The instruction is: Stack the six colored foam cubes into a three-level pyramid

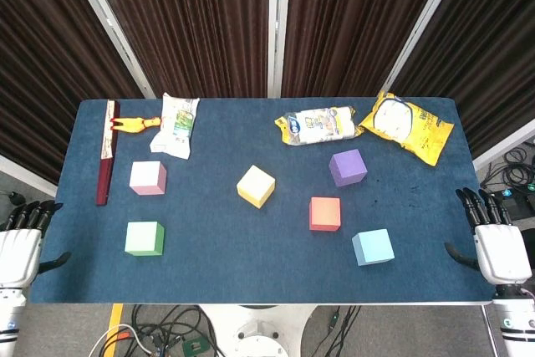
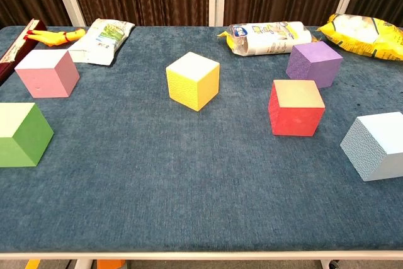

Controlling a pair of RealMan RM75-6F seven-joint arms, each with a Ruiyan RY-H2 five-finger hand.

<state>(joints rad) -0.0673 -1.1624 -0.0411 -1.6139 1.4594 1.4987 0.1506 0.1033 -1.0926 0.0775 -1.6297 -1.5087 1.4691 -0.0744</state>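
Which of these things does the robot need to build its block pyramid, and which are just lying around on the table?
For the pyramid:
pink cube
green cube
yellow cube
purple cube
red cube
light blue cube

Just lying about:
dark red stick
yellow rubber chicken
white-and-green packet
clear snack bag
yellow bag

Six foam cubes sit on the tabletop (image 1: 217,232), one each of pink (image 1: 148,177), green (image 1: 144,238), yellow (image 1: 256,186), red (image 1: 324,213), purple (image 1: 348,167) and light blue (image 1: 373,247). Three snack bags (image 1: 176,125) (image 1: 316,125) (image 1: 405,126), one rubber chicken (image 1: 135,124) and one dark red stick (image 1: 106,152) line the back and left.
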